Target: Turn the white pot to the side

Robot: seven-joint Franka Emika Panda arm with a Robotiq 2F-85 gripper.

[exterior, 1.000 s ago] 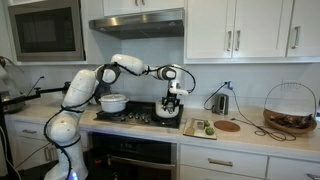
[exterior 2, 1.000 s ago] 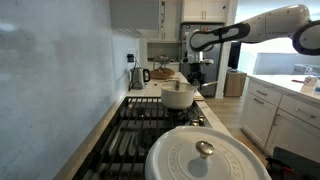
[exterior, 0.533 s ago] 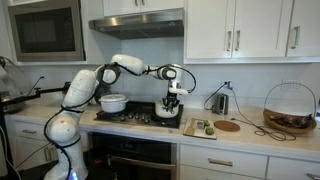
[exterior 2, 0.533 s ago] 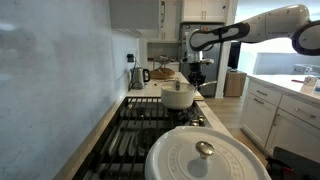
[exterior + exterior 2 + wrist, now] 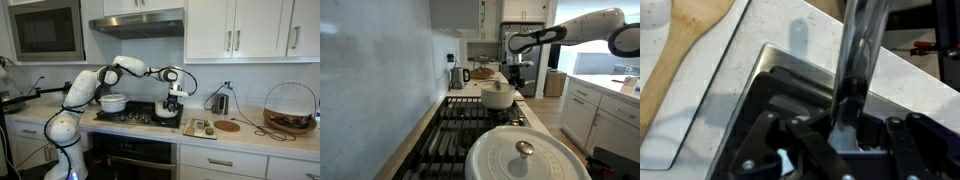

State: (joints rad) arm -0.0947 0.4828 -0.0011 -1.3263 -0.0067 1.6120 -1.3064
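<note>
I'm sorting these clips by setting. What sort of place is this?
Most likely a home kitchen: a gas stove sits under a range hood, with a built-in microwave beside it and white wall cabinets above the counter.

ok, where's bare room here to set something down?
Free: counter in front of the round wooden board; stove grates between the lidded pot and the wide white pot. Crowded: around the gripper at the white pot, cutting board right beside.
</note>
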